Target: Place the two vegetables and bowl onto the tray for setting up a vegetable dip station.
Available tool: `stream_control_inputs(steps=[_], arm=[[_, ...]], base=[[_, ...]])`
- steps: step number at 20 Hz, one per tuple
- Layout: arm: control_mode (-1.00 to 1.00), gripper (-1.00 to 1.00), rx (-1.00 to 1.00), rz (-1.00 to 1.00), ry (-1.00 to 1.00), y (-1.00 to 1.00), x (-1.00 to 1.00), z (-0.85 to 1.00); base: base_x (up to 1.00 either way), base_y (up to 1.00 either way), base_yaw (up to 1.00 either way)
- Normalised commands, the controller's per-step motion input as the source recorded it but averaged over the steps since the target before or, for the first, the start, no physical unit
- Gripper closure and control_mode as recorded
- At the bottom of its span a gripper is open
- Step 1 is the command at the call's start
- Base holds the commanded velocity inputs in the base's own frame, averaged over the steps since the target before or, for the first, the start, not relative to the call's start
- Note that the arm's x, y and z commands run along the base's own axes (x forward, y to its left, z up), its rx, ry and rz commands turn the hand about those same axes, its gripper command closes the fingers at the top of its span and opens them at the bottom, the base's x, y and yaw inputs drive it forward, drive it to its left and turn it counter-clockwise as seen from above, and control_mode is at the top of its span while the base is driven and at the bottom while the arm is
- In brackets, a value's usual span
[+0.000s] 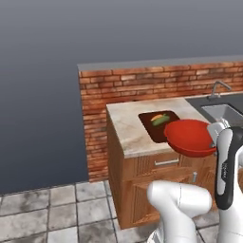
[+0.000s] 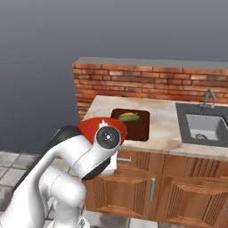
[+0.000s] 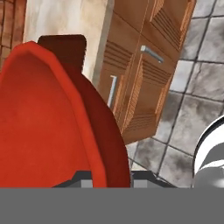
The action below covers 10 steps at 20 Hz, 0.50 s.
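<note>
One red bowl (image 1: 191, 137) hung in the air at the front edge of the table (image 1: 128, 133), its rim pinched in the clenched jaws, partly over the near end of the one dark tray (image 1: 153, 130). Two vegetables lay on that tray's far end: one carrot (image 1: 157, 117) and one cucumber (image 1: 161, 121), side by side.

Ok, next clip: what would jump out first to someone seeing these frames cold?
The glossy red bowl, lifted near the counter's front edge with the gripper shut on its rim. Behind it on the counter, the dark tray already holds the carrot and cucumber.
</note>
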Motion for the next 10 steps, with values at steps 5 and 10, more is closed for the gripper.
stream_control_inputs(steps=[5, 10], arm=[[1.0, 1.0, 0.0, 0.0, 0.0, 0.0, 0.0, 0.0], [1.0, 1.0, 0.0, 0.0, 0.0, 0.0, 0.0, 0.0]], base=[[0.67, 0.03, 0.0], [0.38, -0.39, 0.0]])
